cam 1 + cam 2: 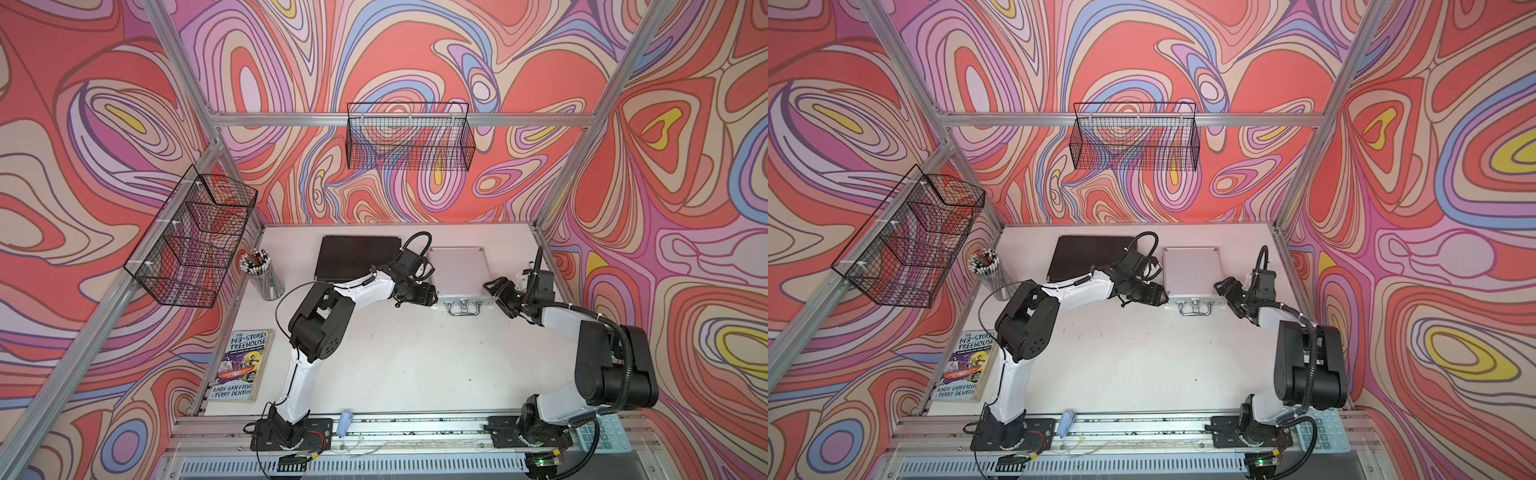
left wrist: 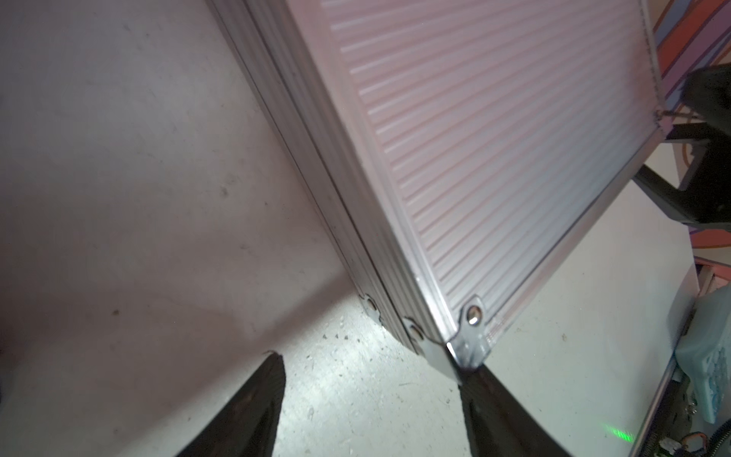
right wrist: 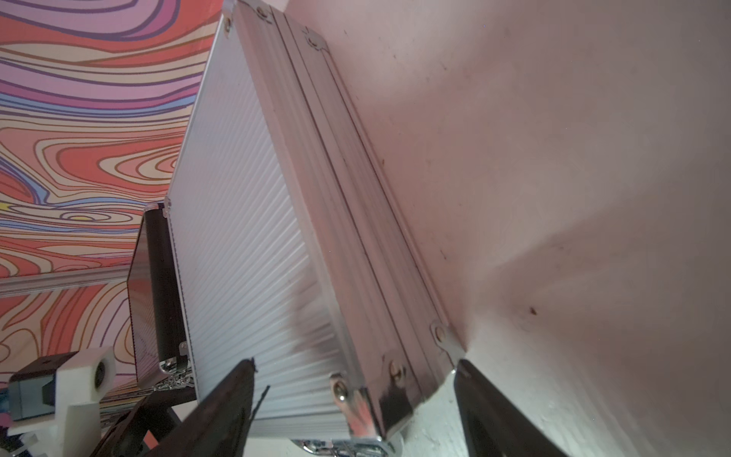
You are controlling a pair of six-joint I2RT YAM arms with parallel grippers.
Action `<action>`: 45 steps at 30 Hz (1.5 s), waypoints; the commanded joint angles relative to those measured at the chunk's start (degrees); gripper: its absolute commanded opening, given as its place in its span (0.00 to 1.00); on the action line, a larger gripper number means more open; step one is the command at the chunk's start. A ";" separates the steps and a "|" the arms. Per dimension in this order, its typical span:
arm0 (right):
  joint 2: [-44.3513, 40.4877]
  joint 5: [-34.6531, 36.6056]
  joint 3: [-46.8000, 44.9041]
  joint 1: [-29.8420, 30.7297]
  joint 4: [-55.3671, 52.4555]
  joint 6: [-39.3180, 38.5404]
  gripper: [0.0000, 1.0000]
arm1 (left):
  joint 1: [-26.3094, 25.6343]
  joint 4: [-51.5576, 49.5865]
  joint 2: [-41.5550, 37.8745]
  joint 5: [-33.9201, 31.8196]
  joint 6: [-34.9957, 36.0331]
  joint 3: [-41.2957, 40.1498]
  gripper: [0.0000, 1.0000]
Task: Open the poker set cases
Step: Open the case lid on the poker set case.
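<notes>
Right, silver case (image 1: pixel 458 269) lies flat and shut at the far right-centre of the white table (image 1: pixel 415 361). It has a ribbed aluminium lid, extruded rim, riveted metal corner caps and a chrome handle (image 1: pixel 462 309) on the near edge. Black case (image 1: pixel 353 255) is wider and textured, also flat and shut, just left of it and apart.

Left gripper (image 1: pixel 431 296) is at the silver case's near-left corner, jaws partly spread, nothing held. In the left wrist view 1 fingertip (image 2: pixel 486 395) sits right at the corner cap. Right gripper (image 1: pixel 493 289) has its jaws wide, and the near-right corner sits between the fingers unclamped.

Left arm's wrist overhangs the black case's near-right corner. Pencil cup (image 1: pixel 266 274) stands left of the black case, and a paperback (image 1: pixel 241 365) lies at the near-left table edge. 2 wire baskets (image 1: pixel 409 137) hang on the frame, left and far.

Bare tabletop runs from the handle to the near rail. The silver case's right side is near the frame post.
</notes>
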 commanded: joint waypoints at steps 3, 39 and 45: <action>0.94 -3.90 -0.32 -0.08 6.31 3.25 0.82 | -0.45 -1.06 2.46 0.78 0.50 3.59 0.71; 2.21 0.21 0.01 1.62 3.89 1.20 0.82 | -1.88 -4.88 5.82 -1.74 1.52 9.65 0.82; 2.47 -0.44 0.45 4.02 5.93 3.61 0.82 | -2.06 -4.34 5.48 -0.85 1.02 10.23 0.83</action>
